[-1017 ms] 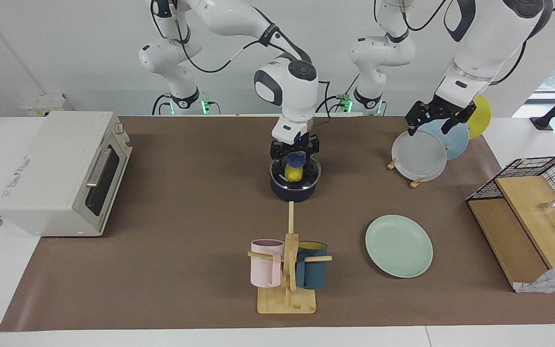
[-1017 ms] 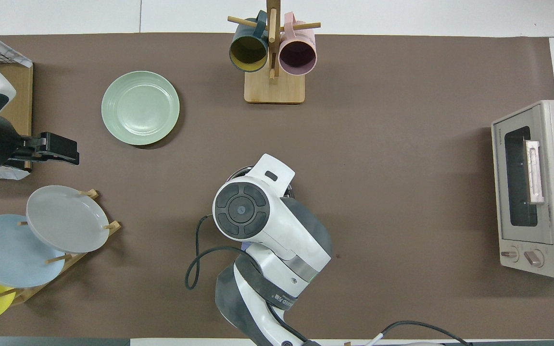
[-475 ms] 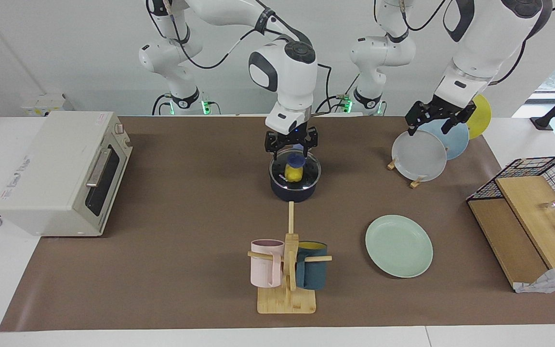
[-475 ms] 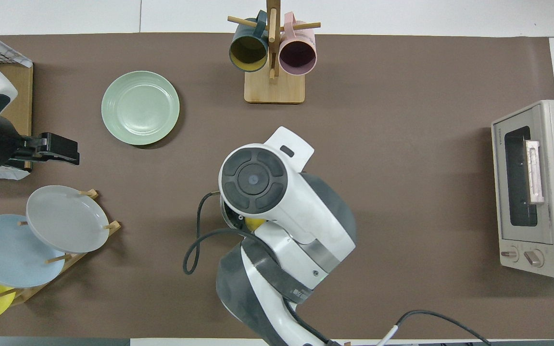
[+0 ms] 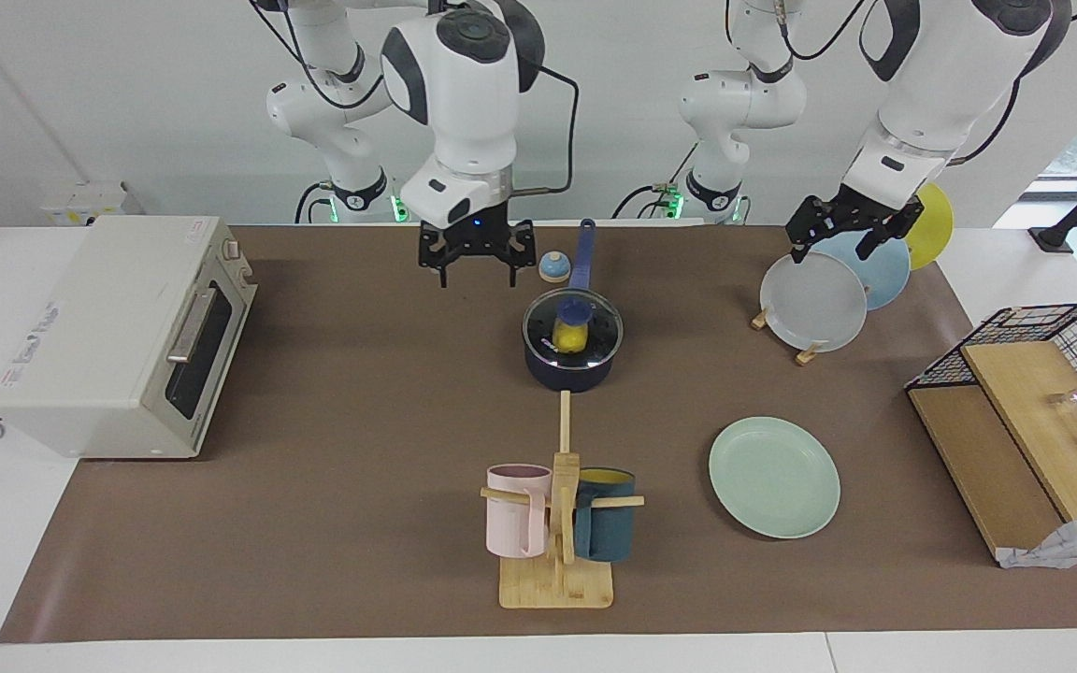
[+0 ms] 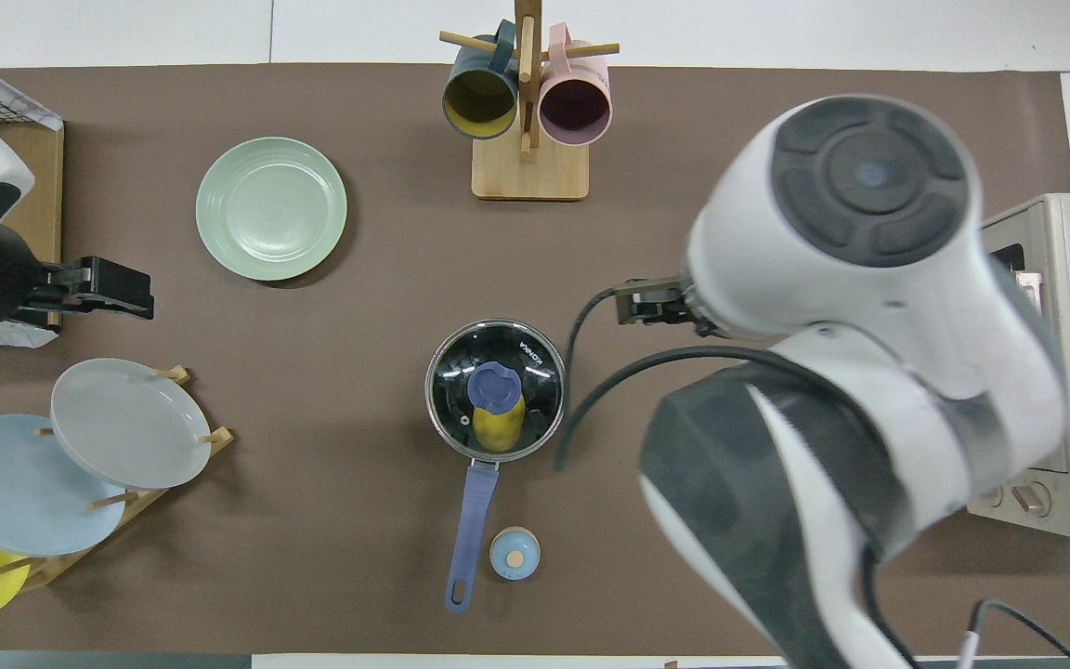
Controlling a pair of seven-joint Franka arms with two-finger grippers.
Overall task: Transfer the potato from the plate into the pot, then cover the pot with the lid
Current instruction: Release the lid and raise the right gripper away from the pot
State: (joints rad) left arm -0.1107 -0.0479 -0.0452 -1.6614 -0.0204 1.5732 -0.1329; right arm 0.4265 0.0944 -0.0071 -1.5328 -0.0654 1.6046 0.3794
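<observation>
1. I see the brown table mat (image 5: 361, 449) with a cream toaster oven (image 5: 118, 332) at the right arm's end.
2. My right gripper (image 5: 475, 271) hangs released, holding nothing, over bare mat between oven and pot; my left gripper (image 5: 845, 245) waits released over bare mat beside a rack of plates (image 5: 814, 301).
3. The pale mint-green round plate (image 5: 774, 477) lies bare, farther from the robots than the rack.
4. The small dark navy saucepan (image 5: 572, 369) sits mid-table — its clear glass lid with a blue knob (image 6: 496, 388) is on it.
5. The lumpy bright-yellow potato (image 6: 498, 429) is inside the pot, under the lid.
</observation>
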